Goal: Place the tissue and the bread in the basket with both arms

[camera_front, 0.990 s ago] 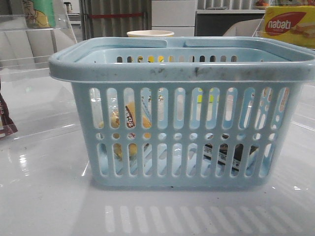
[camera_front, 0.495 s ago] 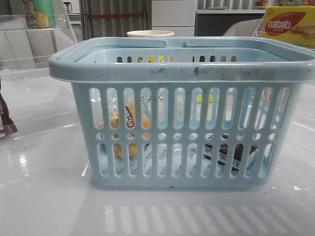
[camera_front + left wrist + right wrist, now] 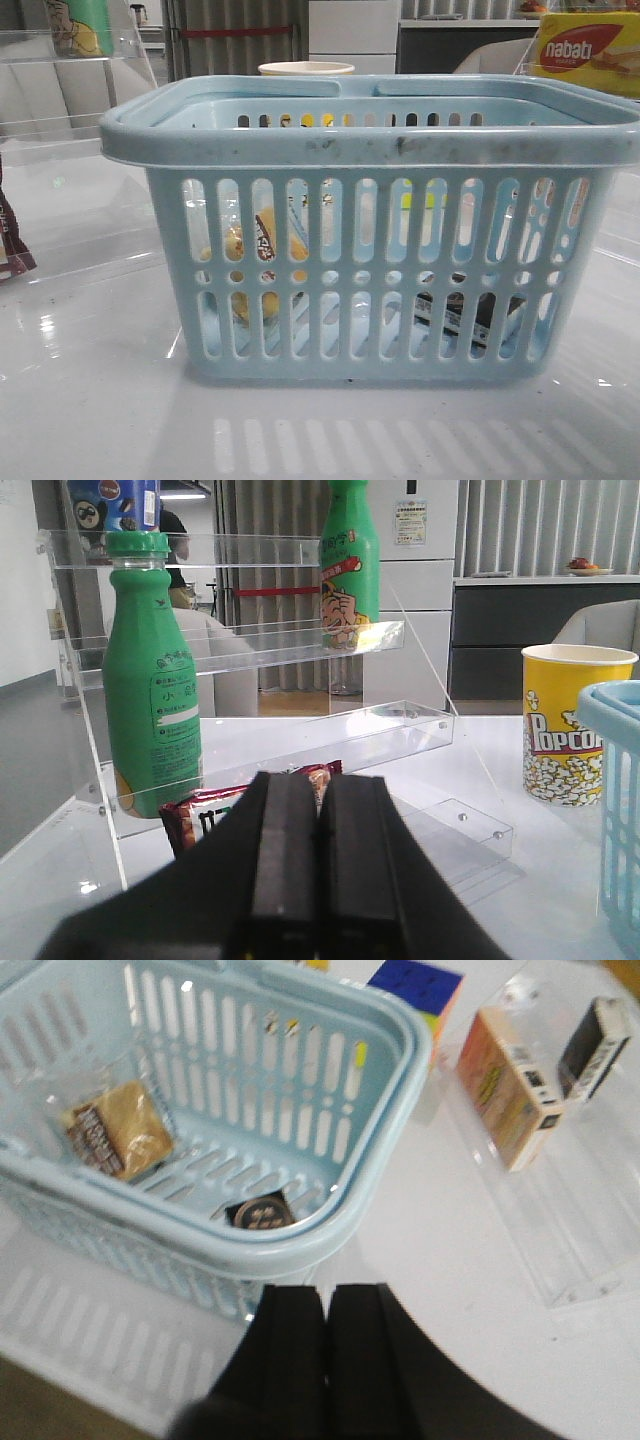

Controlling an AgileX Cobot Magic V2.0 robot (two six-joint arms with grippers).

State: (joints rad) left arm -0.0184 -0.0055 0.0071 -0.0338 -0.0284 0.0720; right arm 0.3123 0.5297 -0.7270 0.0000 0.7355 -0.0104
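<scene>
The light blue basket [image 3: 370, 145] stands in the middle of the front view. The bread [image 3: 265, 240] shows through its left slots, and the black tissue pack [image 3: 465, 310] through its lower right slots. In the right wrist view the bread [image 3: 115, 1130] and the tissue pack [image 3: 260, 1213] both lie on the floor of the basket [image 3: 300, 1235]. My right gripper [image 3: 325, 1305] is shut and empty, above the table just outside the basket's rim. My left gripper [image 3: 318, 790] is shut and empty, away from the basket [image 3: 615, 780], in front of a clear shelf. Neither gripper shows in the front view.
A clear acrylic shelf [image 3: 250, 650] holds green bottles [image 3: 150, 680]; a dark brown packet [image 3: 205, 815] lies at its foot. A popcorn cup [image 3: 565, 720] stands beside the basket. A nabati box [image 3: 590, 50] is at the back right. A clear tray [image 3: 560, 1210] holds small boxes [image 3: 510, 1090].
</scene>
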